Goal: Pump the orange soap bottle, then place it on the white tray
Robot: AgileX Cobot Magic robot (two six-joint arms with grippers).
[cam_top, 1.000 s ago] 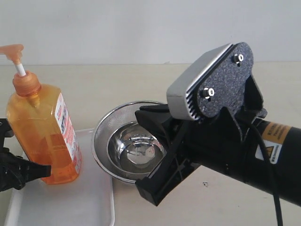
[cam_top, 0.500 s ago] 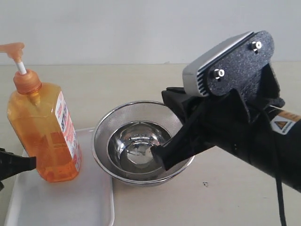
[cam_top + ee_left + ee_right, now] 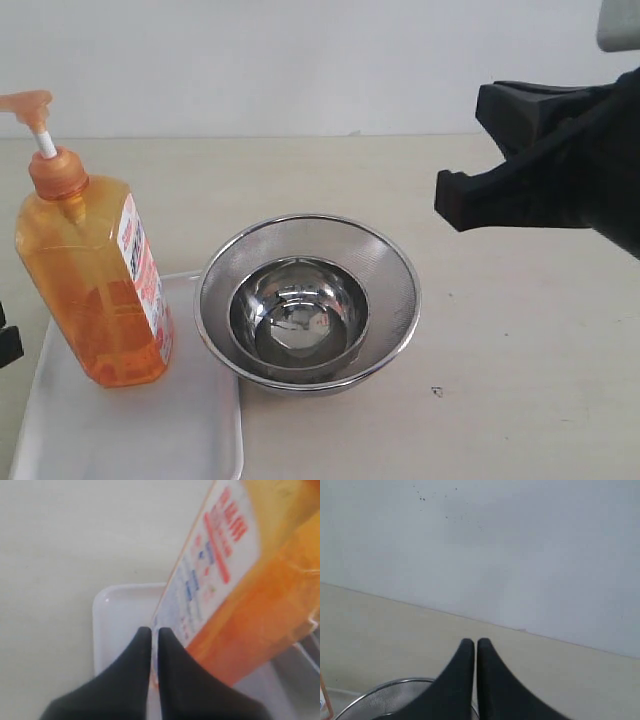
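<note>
- Left end effector: its two black fingers are pressed together with only a hairline slit between them; it holds nothing; the tips point at the lower edge of the orange soap bottle, close to its printed label; the wrist view does not settle whether they touch it; in the exterior view only a sliver of black shows at the left border, apart from the bottle
- Right end effector: fingers likewise closed tip to tip, nothing between them; it hangs in the air, aimed toward the pale wall with the rim of the mesh bowl below it; in the exterior view the right arm sits high at the right, well apart from the bottle
- Orange soap bottle: stands upright on the white tray, on the tray's far half; no end effector grips it; its pump head is up on the white stem; the label faces the bowls
- Mesh bowl: round steel, just beside the bottle, its rim overlapping the tray's right edge as seen from outside; a smaller shiny steel bowl sits nested inside it
- Table: beige, carrying the tray and the bowls
</note>
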